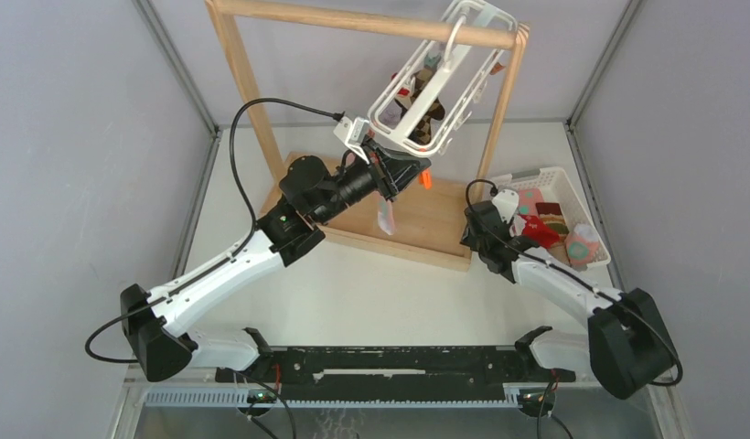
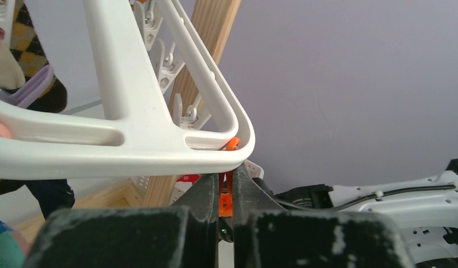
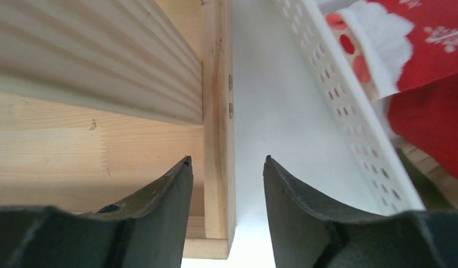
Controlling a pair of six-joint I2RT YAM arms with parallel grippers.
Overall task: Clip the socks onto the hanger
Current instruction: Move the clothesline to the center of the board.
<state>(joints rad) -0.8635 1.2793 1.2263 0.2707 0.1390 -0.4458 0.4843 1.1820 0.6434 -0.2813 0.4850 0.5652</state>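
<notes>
Wooden rack (image 1: 246,101) filled the middle of the table (image 1: 371,293), and its base board ran close beside the white basket (image 3: 341,111). That left only a narrow strip of bare table between them on the right. Open room lay nearer the arms, where the table was free.

From the rack's top bar the hanger (image 2: 154,151) hung by its hook, tilted with its low corner drawn toward the left arm. A hard tug there would likely swing the frame or slip the hook off the bar. Letting go suddenly would probably send it swinging back.

The right gripper (image 3: 227,167) hung over the narrow strip, fingers well apart and holding nothing. A careless reach sideways could catch the board edge or shove the basket, and a lift toward the hanger would have to clear the rack's right post.

The left gripper (image 2: 225,187) was pinched tight on an orange clip (image 2: 225,204) under the hanger's corner. If that pinch slid, the clip could snap closed.

A patterned sock (image 2: 25,39) hung on the hanger, while a red sock (image 3: 433,50) and a pink sock (image 1: 582,245) lay in the basket. A pale sock (image 1: 385,218) dangled just under the left gripper. Whether a clip held it could not be told, and if not, it could drop.
</notes>
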